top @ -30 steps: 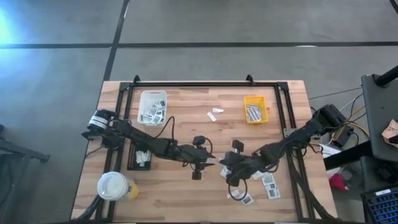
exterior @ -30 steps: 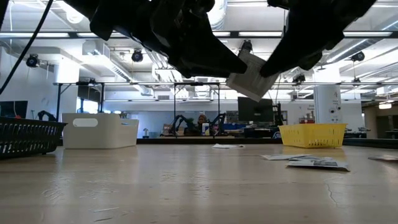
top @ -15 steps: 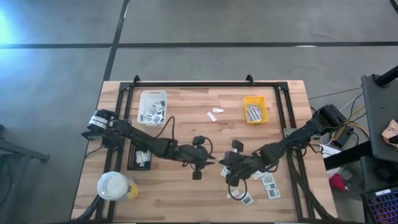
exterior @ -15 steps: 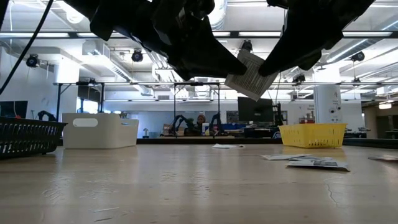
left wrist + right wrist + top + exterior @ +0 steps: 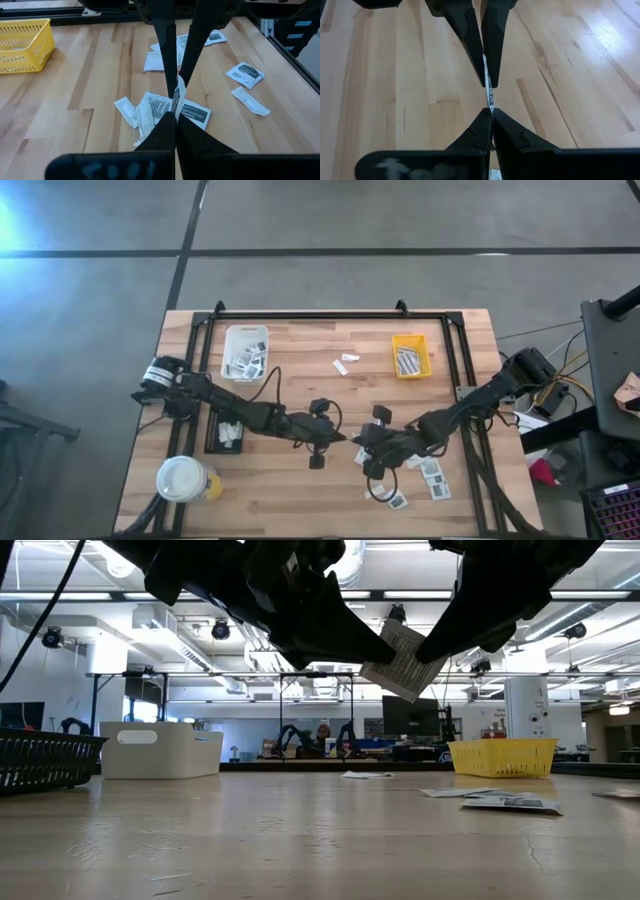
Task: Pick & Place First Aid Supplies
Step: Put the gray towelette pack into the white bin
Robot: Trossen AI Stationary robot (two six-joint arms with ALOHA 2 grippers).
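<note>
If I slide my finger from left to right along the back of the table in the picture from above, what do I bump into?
White tray with packets in it → small white pieces lying loose on the wood → yellow tray with striped strips in it.

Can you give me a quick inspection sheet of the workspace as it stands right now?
Surface: wooden table, black frame rails along its edges.
Job's things: one packet in mid-air, pinched from both sides; loose packets on the table near the right arm; more in the white tray and yellow tray; two small pieces between the trays.
Clutter: lidded cup at the front left corner; black tray beside the left arm.
End effectors: left end effector and right end effector both shut on the packet, above the table.
Cables: a cable loop over the table by the right arm.
Surroundings: grey floor; equipment beyond the table's right side.
</note>
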